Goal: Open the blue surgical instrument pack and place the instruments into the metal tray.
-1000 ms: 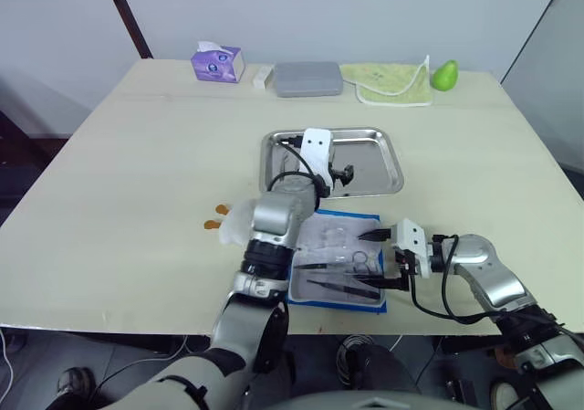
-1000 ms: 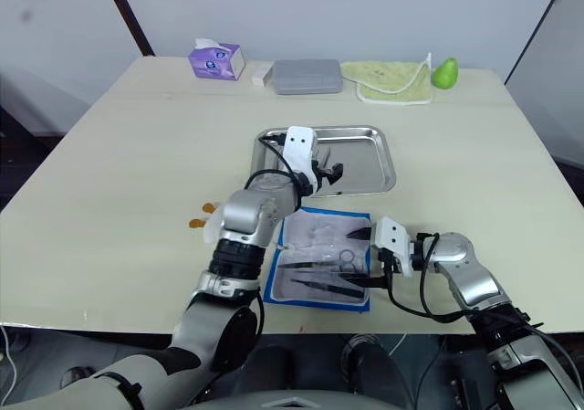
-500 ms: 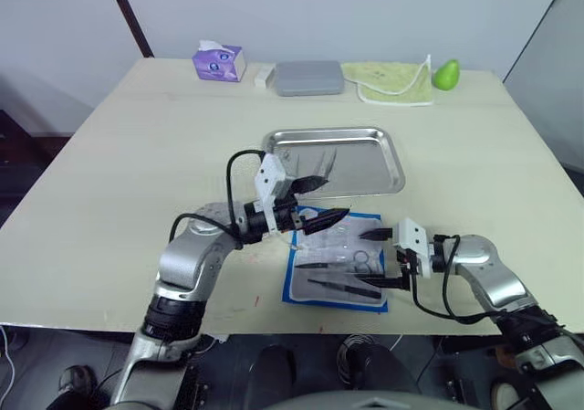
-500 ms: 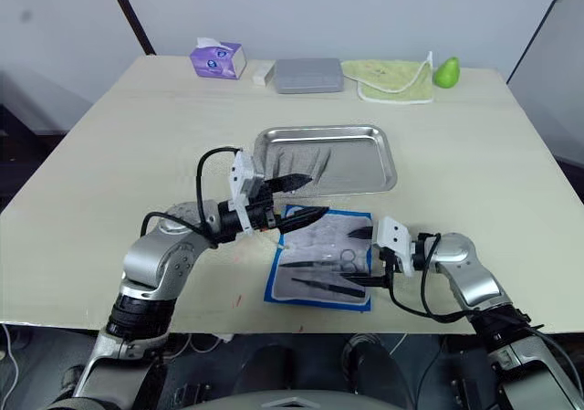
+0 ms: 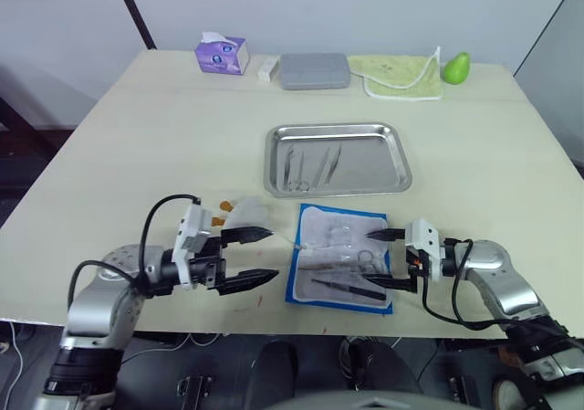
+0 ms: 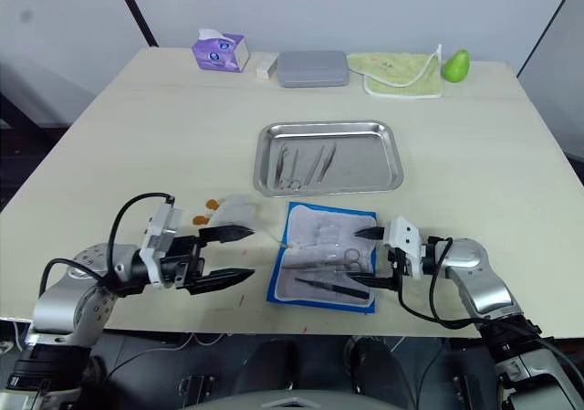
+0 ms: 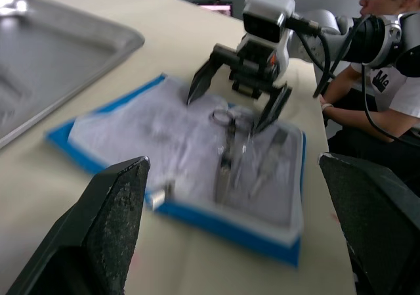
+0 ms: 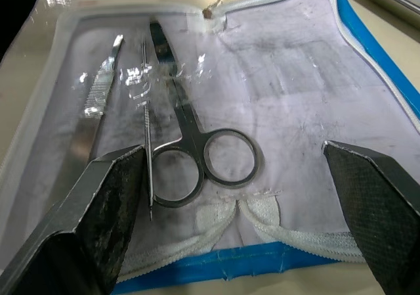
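Left eye view: the pack (image 5: 339,257) lies unfolded on the counter (image 5: 137,136) between both grippers, left (image 5: 258,257) and right (image 5: 381,258), each with jaws apart and empty.

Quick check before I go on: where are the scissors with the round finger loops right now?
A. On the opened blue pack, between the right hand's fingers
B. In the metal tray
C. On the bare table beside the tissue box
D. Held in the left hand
A: the scissors lie on the opened blue pack's clear lining, with the right hand open around them; the left hand is open and holds nothing.
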